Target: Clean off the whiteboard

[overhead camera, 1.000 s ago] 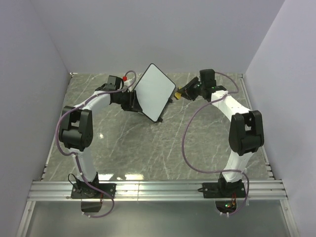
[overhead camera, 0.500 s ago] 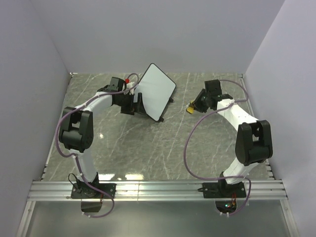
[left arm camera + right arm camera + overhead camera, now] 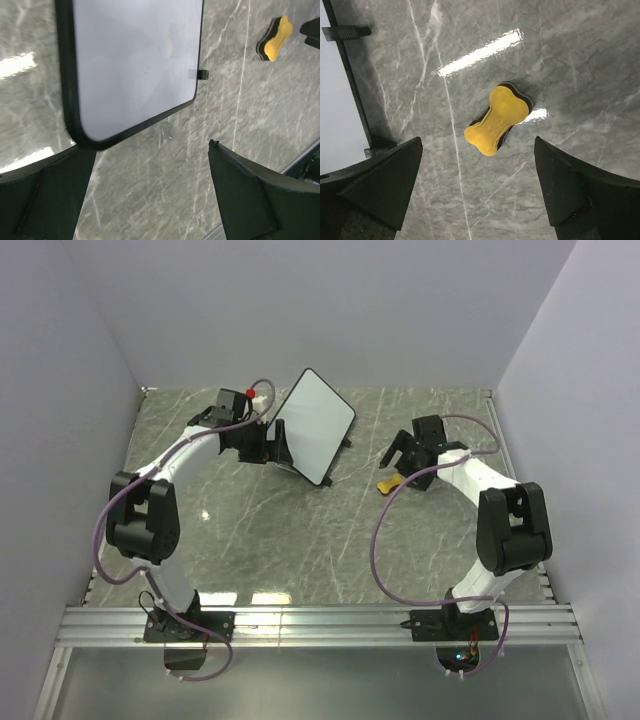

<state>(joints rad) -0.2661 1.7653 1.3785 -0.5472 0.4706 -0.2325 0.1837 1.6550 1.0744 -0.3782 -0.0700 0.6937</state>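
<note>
The whiteboard stands tilted at the table's rear centre and appears free of marks. The left gripper, fingers wide, is nearer, beside its left edge. The right gripper, fingers wide, hovers to the board's right, over the eraser, which lies diagonally.

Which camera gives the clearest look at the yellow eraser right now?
Right wrist: the yellow eraser lies on the table, centred, whole and large. Left wrist shows it small in the upper right corner; the top view shows only a tiny yellow spot.
</note>
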